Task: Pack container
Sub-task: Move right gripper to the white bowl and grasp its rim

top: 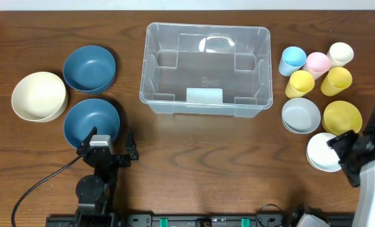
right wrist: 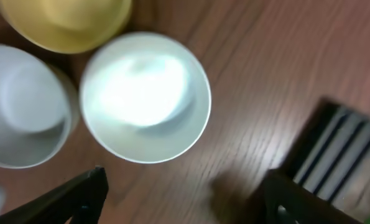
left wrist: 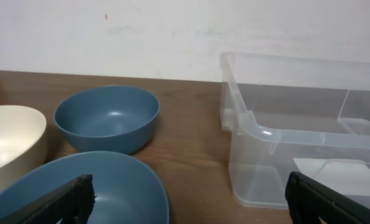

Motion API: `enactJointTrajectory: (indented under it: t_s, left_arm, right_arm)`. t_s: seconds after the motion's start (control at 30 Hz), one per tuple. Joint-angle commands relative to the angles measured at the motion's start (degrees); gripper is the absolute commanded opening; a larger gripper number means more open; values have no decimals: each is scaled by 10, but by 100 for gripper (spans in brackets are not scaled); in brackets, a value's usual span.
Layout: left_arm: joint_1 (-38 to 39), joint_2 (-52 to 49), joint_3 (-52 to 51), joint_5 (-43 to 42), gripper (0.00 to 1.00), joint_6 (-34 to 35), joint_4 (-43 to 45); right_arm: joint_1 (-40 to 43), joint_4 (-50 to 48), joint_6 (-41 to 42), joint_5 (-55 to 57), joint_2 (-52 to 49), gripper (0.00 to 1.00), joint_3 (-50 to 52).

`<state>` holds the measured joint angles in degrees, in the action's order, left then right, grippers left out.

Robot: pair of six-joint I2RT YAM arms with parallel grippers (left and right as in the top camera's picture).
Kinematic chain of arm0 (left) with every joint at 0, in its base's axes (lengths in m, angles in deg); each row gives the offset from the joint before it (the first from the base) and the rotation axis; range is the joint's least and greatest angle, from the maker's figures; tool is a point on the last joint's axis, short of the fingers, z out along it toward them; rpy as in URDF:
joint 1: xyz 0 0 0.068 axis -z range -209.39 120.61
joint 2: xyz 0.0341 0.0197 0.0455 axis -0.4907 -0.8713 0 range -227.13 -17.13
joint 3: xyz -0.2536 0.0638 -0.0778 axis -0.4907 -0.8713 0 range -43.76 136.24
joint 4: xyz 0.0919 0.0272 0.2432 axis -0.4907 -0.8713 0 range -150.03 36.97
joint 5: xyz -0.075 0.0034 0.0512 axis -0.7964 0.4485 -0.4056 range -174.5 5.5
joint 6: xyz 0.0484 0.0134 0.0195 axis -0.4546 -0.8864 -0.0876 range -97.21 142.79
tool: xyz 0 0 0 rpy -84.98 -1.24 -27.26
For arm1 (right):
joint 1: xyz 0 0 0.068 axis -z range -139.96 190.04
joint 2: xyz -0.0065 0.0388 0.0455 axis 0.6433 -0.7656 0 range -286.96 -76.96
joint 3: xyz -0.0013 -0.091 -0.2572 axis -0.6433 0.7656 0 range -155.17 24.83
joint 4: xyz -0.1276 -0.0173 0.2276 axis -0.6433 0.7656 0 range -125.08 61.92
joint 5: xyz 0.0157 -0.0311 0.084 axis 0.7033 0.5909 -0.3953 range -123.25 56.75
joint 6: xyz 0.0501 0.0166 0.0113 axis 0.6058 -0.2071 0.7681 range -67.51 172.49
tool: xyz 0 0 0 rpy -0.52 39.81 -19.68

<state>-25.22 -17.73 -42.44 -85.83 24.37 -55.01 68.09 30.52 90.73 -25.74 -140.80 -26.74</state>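
Note:
The clear plastic container (top: 206, 94) stands empty at the middle back of the table; its near left corner shows in the left wrist view (left wrist: 265, 134). My left gripper (top: 109, 145) is open near the front left, just in front of a blue bowl (top: 91, 121), with nothing between its fingers (left wrist: 66, 199). Low in that wrist view, the same blue bowl (left wrist: 97, 186) lies under the left finger. My right gripper (top: 346, 154) is open at the right edge of a white bowl (top: 321, 153). The right wrist view has this white bowl (right wrist: 144, 96) ahead of the open fingers (right wrist: 73, 196), untouched.
A second blue bowl (top: 89, 68) and a cream bowl (top: 39, 96) sit at the left. On the right are a grey bowl (top: 300, 115), a yellow bowl (top: 341, 116) and several small cups (top: 316, 65). A cable (top: 39, 186) trails from the left arm.

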Motion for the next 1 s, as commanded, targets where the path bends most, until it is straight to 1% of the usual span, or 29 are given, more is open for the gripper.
enactJointTrajectory:
  t_s: [0.0, 0.07, 0.2, 0.43, 0.53, 0.57, 0.63, 0.7, 0.97]
  left_arm:
    - [-2, 3, -11, 5, 98, 5, -21]
    - [-2, 3, -11, 5, 98, 5, -21]
    - [-2, 3, -11, 5, 98, 5, -21]
    - [-2, 3, -11, 5, 98, 5, -21]
    - [-2, 3, -11, 5, 98, 5, -21]
    - [-2, 3, -11, 5, 98, 5, -21]
    - [-2, 3, -11, 5, 98, 5, -21]
    - [-2, 3, -11, 5, 98, 5, -21]
    - [-2, 3, -11, 5, 98, 5, -21]
  right_arm:
    - [9, -26, -24, -30, -23, 79, 36]
    - [9, -50, -24, -33, -40, 76, 55]
    - [9, -89, -23, -33, -64, 74, 82]
    - [9, -148, -23, -33, -85, 71, 136]
    - [9, -173, -23, -32, -86, 66, 159]
    - [9, -182, -23, -32, -86, 63, 166]
    - [9, -197, -23, -32, -86, 52, 179]
    - [9, -205, -23, -32, -86, 45, 187]
    - [9, -201, -24, -33, -86, 20, 194]
